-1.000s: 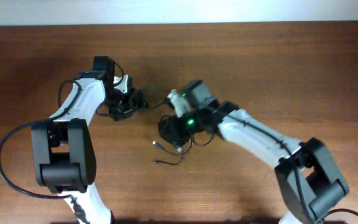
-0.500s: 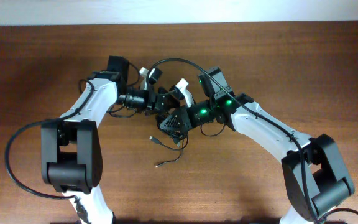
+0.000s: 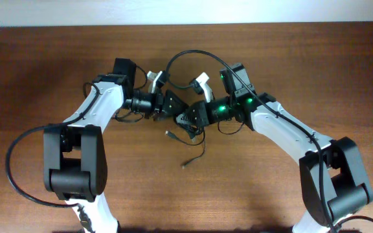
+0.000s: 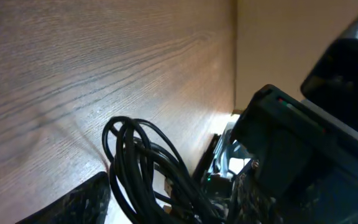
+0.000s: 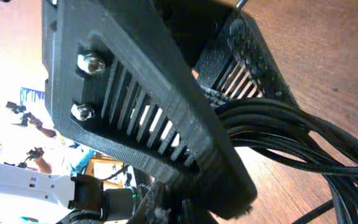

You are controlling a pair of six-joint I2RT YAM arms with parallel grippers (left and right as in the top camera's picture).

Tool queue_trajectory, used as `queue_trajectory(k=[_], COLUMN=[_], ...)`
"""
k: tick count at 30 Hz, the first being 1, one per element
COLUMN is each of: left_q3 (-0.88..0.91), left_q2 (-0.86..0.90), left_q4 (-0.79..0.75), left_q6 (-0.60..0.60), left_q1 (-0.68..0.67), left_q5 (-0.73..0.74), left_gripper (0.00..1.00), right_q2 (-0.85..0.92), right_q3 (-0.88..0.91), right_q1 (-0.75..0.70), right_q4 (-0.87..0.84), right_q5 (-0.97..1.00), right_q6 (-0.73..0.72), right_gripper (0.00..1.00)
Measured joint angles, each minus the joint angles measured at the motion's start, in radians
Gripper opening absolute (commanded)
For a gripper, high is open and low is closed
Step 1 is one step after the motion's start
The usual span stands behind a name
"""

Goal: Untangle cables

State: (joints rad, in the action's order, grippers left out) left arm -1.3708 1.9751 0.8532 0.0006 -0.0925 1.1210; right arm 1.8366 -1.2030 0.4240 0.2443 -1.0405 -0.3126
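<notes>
The cables [image 3: 190, 132] are a bundle of thin black cords hanging between the two grippers at the table's middle. Two loose ends with small silvery plugs [image 3: 171, 134] [image 3: 186, 164] trail down to the wood. My right gripper [image 3: 188, 118] is shut on the cables; in the right wrist view the cords [image 5: 291, 134] come out from between its ribbed fingers [image 5: 142, 118]. My left gripper [image 3: 171, 106] faces it, almost touching. In the left wrist view a loop of the cables [image 4: 138, 158] lies between its spread jaws, with one finger [image 4: 82, 202] at the lower left.
A thicker black arm cable [image 3: 193, 54] arches above both wrists. Another thick cable [image 3: 10, 169] loops off the left arm's base. The wooden table [image 3: 316, 71] ends at a pale wall along the top. The right arm's housing [image 4: 303, 149] fills the right of the left wrist view.
The left gripper swung right to meet the right gripper. The right gripper then shifted slightly right and back, lifting the bundle; the dangling plug ends moved right with it.
</notes>
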Motion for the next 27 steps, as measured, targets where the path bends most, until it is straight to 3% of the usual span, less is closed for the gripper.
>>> queue_trajectory(k=[6, 8, 9, 11, 14, 20, 27], left_q3=[-0.001, -0.001, -0.001, -0.002, 0.002, 0.002, 0.002], left_q2=[0.0, 0.0, 0.0, 0.0, 0.001, 0.001, 0.001], left_q4=[0.018, 0.018, 0.013, 0.0, -0.008, -0.011, -0.01], left_q6=[-0.067, -0.073, -0.077, -0.076, -0.077, -0.111, -0.118], left_q1=[-0.003, -0.004, -0.004, -0.009, -0.004, -0.003, -0.003], left_q5=[-0.008, -0.012, -0.019, -0.048, -0.204, -0.391, -0.416], left_gripper=[0.3, 0.06, 0.0, 0.0, 0.0, 0.0, 0.0], right_q2=[0.007, 0.01, 0.011, 0.016, 0.013, 0.011, 0.011], right_q3=[0.008, 0.01, 0.01, 0.01, 0.003, -0.005, -0.005], right_q1=[0.001, 0.001, 0.002, 0.001, -0.009, -0.009, 0.002], right_q4=[-0.008, -0.01, -0.01, -0.013, -0.024, 0.185, 0.309], right_q5=[0.014, 0.023, 0.028, 0.035, 0.013, 0.198, 0.301], right_q6=[0.002, 0.003, 0.002, 0.002, 0.019, 0.037, 0.079], right_gripper=[0.05, 0.05, 0.12, 0.3, 0.45, 0.45, 0.46])
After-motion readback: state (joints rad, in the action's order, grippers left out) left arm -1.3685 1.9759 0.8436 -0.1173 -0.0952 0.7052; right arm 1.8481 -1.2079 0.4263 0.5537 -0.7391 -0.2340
